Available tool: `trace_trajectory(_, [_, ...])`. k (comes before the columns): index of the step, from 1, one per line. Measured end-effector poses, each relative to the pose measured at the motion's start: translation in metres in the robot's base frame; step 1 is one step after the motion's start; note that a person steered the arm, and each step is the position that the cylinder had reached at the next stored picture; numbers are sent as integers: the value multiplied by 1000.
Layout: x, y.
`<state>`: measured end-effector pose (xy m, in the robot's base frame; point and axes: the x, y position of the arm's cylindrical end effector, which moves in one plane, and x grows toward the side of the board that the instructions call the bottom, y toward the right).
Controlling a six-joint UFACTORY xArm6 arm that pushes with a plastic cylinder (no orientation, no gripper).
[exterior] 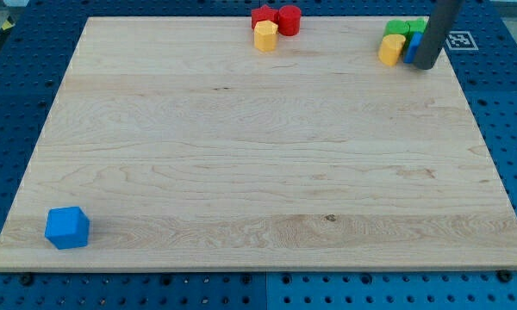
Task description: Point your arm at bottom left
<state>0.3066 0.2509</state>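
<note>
One long diagonal sweep is still ahead: my tip (428,65), a bare rod with no jaws, sits far right beside the blue block (413,47), while the bottom-left corner (17,254) holds a blue cube (67,227).

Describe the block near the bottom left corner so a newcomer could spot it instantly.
Start at the wooden board and go to the corner at the view's bottom left. There sits a lone blue cube. Every other block is clustered along the view's top edge, where my tip rests, so this one stands entirely alone.
</note>
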Motion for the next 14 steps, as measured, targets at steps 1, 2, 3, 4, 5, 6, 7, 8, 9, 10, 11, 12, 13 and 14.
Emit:
trace_trajectory(1, [4,0])
trace_trajectory(2, [70,-7])
trace_trajectory(3, [94,-56])
trace_trajectory(4, [94,-65])
trace_trajectory(5, [94,-69])
trace_trajectory(6, [94,-109])
trace_trajectory(7, [94,-124])
trace_trajectory(8, [94,-137])
trace_trajectory(9, [93,-192])
trace_trajectory(10, [87,-259])
trace_trajectory(11, [86,-336])
trace_trajectory(12, [87,-421])
trace_trajectory(13, [95,-506])
trace_trajectory(14, [112,-555])
